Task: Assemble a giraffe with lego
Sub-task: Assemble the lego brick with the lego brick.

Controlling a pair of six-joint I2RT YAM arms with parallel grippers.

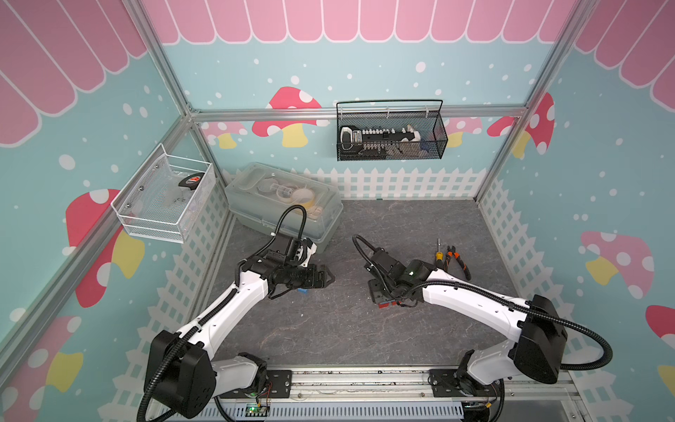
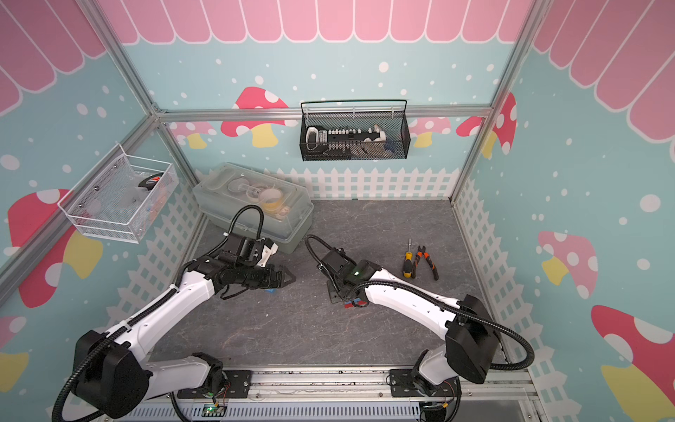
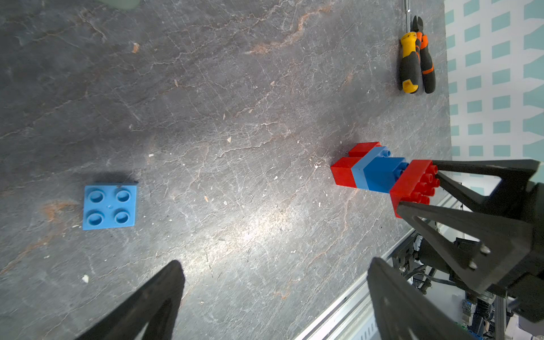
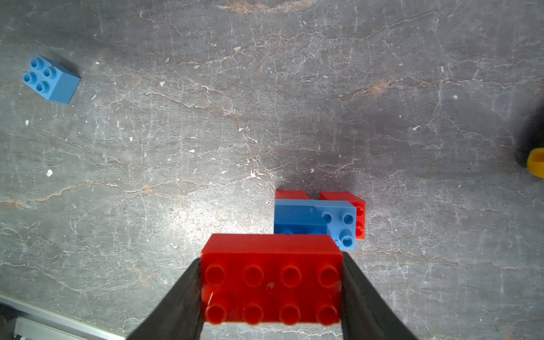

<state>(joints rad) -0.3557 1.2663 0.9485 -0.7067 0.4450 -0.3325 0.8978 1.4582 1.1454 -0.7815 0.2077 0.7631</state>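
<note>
On grey tabletop [image 1: 328,329], R half: part-built giraffe [image 3: 379,176] stood upright on two red legs, lighter blue body across them, darker blue neck brick on one end.
red long brick [image 4: 272,253]: sat over neck brick, eight studs up; blue studs showed in gap beneath it in L wrist view, so not pressed flush.
R gripper [image 4: 272,279]: came at it from above, clamped on red long brick, one finger flat on each short end.
L gripper [image 3: 275,263]: spread wide, nothing between fingers; hovered above tabletop, well apart from giraffe.
loose blue brick [image 3: 109,206]: squarish, four studs up, lay alone on tabletop below L gripper; only a blue sliver seen [image 1: 302,291] in both top views.
tools: yellow-handled screwdriver [image 3: 408,63] & orange-handled pliers [image 3: 425,59] lay side by side nr R wall, beyond giraffe.
</note>
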